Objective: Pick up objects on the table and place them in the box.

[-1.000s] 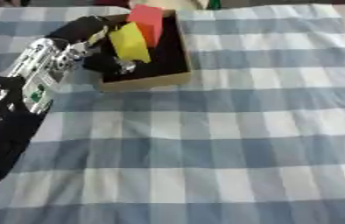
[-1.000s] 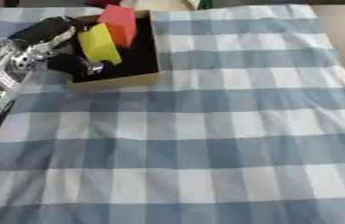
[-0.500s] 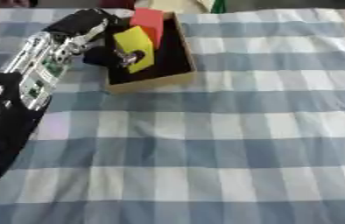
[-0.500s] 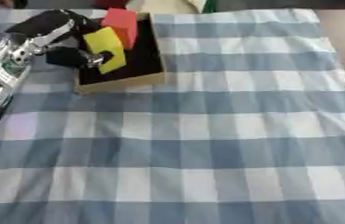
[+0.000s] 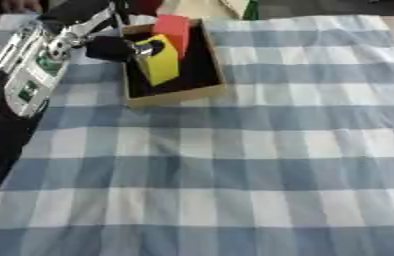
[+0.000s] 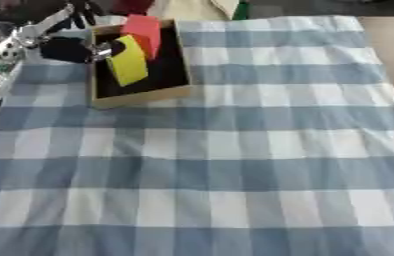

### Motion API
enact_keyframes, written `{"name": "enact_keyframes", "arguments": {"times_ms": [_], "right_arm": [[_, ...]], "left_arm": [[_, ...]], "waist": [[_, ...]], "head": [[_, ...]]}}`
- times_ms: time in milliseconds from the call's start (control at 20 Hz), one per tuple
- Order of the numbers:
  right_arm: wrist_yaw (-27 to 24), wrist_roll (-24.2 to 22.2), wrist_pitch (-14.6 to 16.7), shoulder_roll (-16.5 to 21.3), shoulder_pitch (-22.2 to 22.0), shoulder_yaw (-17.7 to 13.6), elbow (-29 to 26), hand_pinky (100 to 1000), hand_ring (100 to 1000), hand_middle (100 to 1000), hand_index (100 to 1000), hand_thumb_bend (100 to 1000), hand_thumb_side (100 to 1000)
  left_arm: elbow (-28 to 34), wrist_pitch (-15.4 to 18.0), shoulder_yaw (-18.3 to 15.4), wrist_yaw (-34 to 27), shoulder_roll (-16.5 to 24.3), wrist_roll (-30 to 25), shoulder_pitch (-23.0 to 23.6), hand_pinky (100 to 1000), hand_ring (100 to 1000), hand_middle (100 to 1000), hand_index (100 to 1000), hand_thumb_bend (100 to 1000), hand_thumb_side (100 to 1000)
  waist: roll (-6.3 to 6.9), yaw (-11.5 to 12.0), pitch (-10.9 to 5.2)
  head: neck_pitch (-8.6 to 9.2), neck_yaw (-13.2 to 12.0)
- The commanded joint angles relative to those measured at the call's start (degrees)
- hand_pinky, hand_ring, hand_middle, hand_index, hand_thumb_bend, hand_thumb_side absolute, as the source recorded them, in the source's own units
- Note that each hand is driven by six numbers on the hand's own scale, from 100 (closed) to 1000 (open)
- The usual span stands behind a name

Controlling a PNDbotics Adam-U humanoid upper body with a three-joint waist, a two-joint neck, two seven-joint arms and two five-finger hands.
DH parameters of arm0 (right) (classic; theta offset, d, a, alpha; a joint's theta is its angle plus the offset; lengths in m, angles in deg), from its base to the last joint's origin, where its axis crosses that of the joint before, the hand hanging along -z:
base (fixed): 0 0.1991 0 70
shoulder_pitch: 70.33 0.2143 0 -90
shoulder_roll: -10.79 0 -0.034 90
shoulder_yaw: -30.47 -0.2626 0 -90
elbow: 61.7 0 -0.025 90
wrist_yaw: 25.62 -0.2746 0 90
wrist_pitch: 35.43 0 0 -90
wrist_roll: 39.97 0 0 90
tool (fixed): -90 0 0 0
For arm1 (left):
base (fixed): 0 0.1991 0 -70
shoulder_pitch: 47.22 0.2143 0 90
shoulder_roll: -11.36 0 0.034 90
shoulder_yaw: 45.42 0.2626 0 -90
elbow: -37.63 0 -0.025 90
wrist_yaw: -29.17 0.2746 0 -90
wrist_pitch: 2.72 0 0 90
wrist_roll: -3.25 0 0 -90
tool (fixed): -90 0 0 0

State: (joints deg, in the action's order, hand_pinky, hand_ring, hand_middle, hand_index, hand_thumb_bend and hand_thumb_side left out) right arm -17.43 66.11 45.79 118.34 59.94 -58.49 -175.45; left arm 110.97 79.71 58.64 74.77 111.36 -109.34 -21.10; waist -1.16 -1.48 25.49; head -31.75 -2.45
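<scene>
One box (image 5: pixel 176 94), shallow, tan walls, dark inside. Two blocks in it: one yellow block (image 5: pixel 161 64), one red block (image 5: pixel 173 27). One robot hand (image 5: pixel 113 47) in view, the left, at the box's left wall; the right hand shows in neither view. One checked cloth (image 5: pixel 262 150), blue and white, over the bench. One green item (image 5: pixel 251 9) at the far edge, too cut off to identify.
</scene>
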Motion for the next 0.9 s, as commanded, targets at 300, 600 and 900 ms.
{"name": "enact_keyframes", "arguments": {"times_ms": [300,600,900], "right_arm": [[0.37,0.75,-0.05,1.27,-0.11,-1.19,-0.84,807,826,612,797,238,750],[0.56,1.73,0.05,1.57,-1.06,-1.86,-0.84,806,827,614,797,241,748],[0.83,2.4,0.11,1.74,-1.76,-2.3,-0.84,807,829,617,800,243,752]], "left_arm": [[9.3,1.67,-2.61,-4.74,5.17,1.77,1.42,684,689,668,867,319,797],[17.39,5.94,-9.25,-9.7,8.8,6.68,6.57,668,677,654,869,232,753],[25.81,6.39,-15.52,-14.88,11.22,11.85,13.75,661,673,644,871,199,786]], "waist": [[-0.36,1.7,-2.96],[-1.06,3.53,-3.91],[-1.89,4.91,-4.42]], "head": [[-1.62,1.16],[-2.51,2.59],[-2.8,3.53]]}}
